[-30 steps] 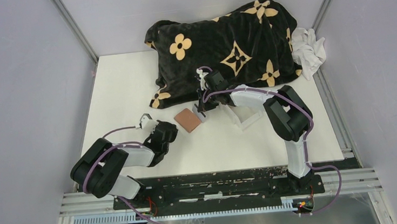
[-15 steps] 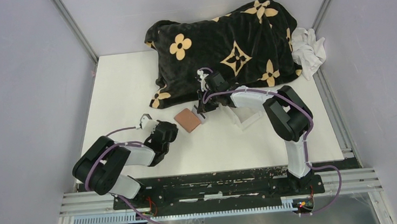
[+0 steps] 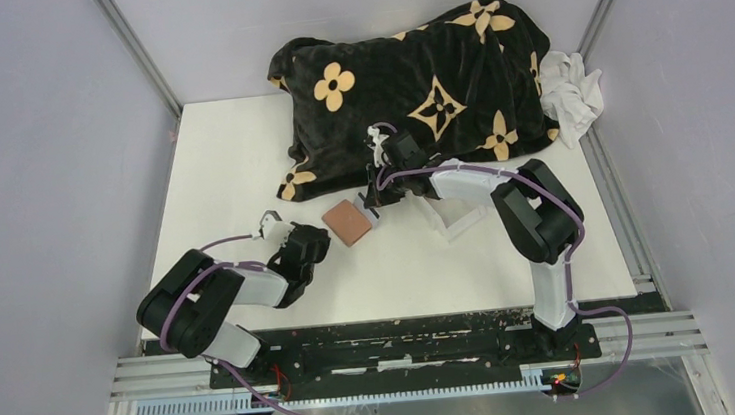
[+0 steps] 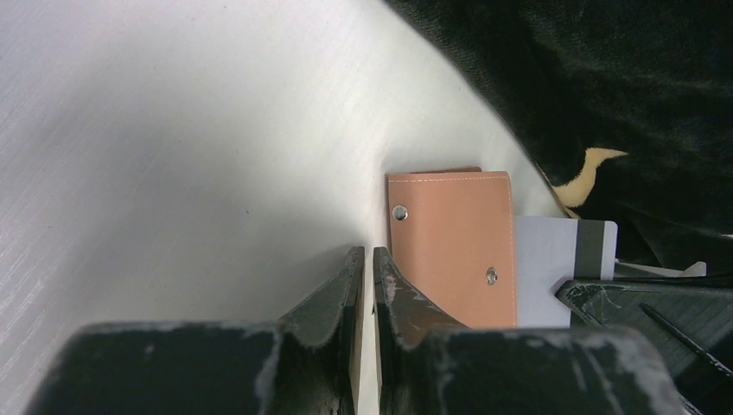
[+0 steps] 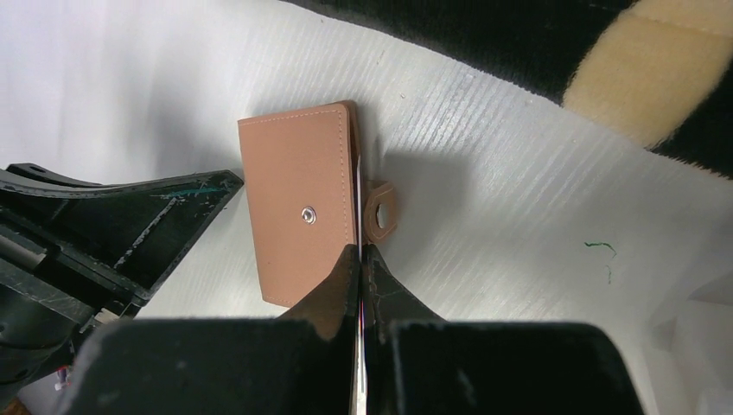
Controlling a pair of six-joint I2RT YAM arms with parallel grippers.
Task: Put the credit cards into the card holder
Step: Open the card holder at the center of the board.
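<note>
The brown card holder lies flat on the white table, just in front of the black blanket. A white credit card with a grey stripe sticks out of its right side. My right gripper is shut on that card's thin edge, at the holder's side next to the snap tab. My left gripper stands at the holder's left edge. Its jaws are almost together, with no part of the holder between them. In the top view the left gripper and the right gripper flank the holder.
A black blanket with tan flowers covers the back of the table, close behind the holder. A clear plastic tray sits under the right forearm. A white cloth lies at the back right edge.
The left arm's elbow has crept slightly to the right and its jaws have narrowed a little. The right arm, the card and the holder stay where they were.
</note>
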